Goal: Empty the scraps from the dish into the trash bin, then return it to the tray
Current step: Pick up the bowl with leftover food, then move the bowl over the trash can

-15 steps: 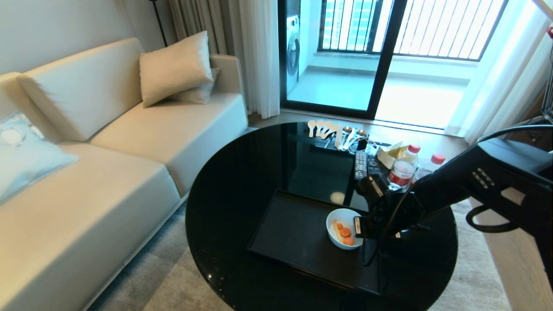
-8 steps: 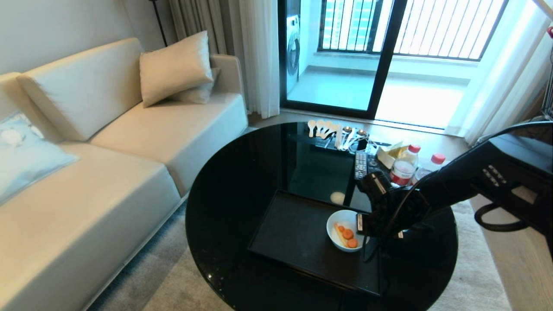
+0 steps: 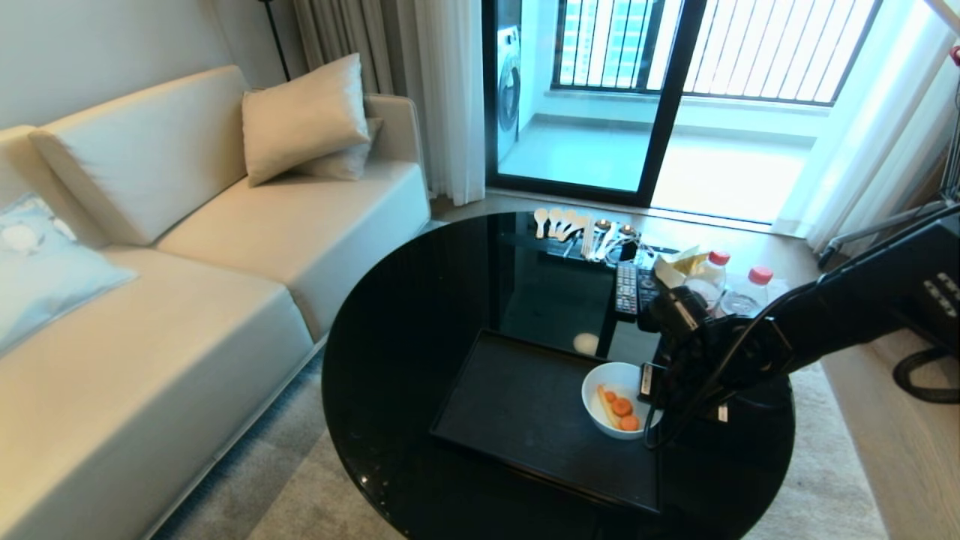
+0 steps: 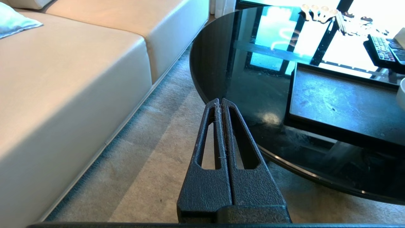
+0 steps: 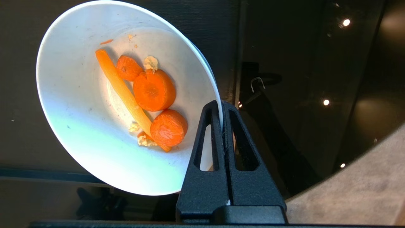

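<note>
right gripper was clamped on the rim of the small round white ceramic bowl, one finger inside the wall and one outside, gripping at the bowl's 3 o'clock edge in the head view. the bowl sat over the flat rectangular matte black tray, at the tray's 3 o'clock end near its rim; in the right wrist view it looked tilted, and i couldn't tell if its base touched the tray. the scraps were inside it: three round orange slices, one long orange strip, a few pale crumbs. the tray lay on the round glossy black table, toward the table's 5 o'clock. at the table's 1 o'clock: a row of white spoons, a dark remote control, two clear bottles with red caps. cream leather sofa at 9 o'clock of the table, with a beige cushion. left gripper was parked with fingers pressed together, hanging over grey carpet just off the table's edge, between sofa and table. trash bin wasn't in any view.
</note>
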Motion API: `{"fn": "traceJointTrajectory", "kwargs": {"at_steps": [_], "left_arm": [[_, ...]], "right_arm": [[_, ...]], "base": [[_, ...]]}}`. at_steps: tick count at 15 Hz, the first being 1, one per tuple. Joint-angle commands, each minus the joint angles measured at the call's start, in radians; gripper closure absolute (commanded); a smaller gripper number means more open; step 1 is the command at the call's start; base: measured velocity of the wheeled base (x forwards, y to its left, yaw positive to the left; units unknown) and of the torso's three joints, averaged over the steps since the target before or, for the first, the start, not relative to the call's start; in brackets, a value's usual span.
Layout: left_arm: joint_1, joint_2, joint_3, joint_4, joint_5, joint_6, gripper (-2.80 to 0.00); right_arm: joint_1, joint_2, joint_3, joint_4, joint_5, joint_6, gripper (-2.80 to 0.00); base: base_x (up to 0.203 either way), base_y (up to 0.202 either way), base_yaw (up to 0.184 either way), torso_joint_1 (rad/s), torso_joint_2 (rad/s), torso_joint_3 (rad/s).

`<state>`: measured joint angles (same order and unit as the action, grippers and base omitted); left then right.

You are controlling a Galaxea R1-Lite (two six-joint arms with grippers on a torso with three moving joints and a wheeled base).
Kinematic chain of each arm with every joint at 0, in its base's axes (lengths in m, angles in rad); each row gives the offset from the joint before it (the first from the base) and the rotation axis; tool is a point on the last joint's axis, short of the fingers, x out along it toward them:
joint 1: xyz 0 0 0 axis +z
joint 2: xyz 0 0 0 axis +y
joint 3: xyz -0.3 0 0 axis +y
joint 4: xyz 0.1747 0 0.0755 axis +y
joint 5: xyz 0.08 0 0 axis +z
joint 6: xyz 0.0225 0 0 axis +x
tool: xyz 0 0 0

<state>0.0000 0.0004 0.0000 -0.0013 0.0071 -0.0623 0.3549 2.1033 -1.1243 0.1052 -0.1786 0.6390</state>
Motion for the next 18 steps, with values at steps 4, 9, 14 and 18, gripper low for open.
{"fn": "traceJointTrajectory", "kwargs": {"at_steps": [4, 9, 14, 18], "left_arm": [[0.000, 0.000, 0.000, 0.000, 0.001, -0.001, 0.00], [0.000, 0.000, 0.000, 0.000, 0.001, -0.001, 0.00], [0.000, 0.000, 0.000, 0.000, 0.001, -0.001, 0.00], [0.000, 0.000, 0.000, 0.000, 0.001, -0.001, 0.00]], "right_arm": [[-0.055, -0.126, 0.017, 0.055, -0.002, 0.049, 0.00], [-0.159, -0.337, 0.208, 0.068, -0.002, 0.048, 0.00], [-0.215, -0.608, 0.490, 0.065, 0.001, 0.053, 0.00], [-0.254, -0.771, 0.633, 0.071, 0.009, 0.057, 0.00]], "base": [[0.000, 0.000, 0.000, 0.000, 0.00, 0.000], [0.000, 0.000, 0.000, 0.000, 0.00, 0.000], [0.000, 0.000, 0.000, 0.000, 0.00, 0.000], [0.000, 0.000, 0.000, 0.000, 0.00, 0.000]]}}
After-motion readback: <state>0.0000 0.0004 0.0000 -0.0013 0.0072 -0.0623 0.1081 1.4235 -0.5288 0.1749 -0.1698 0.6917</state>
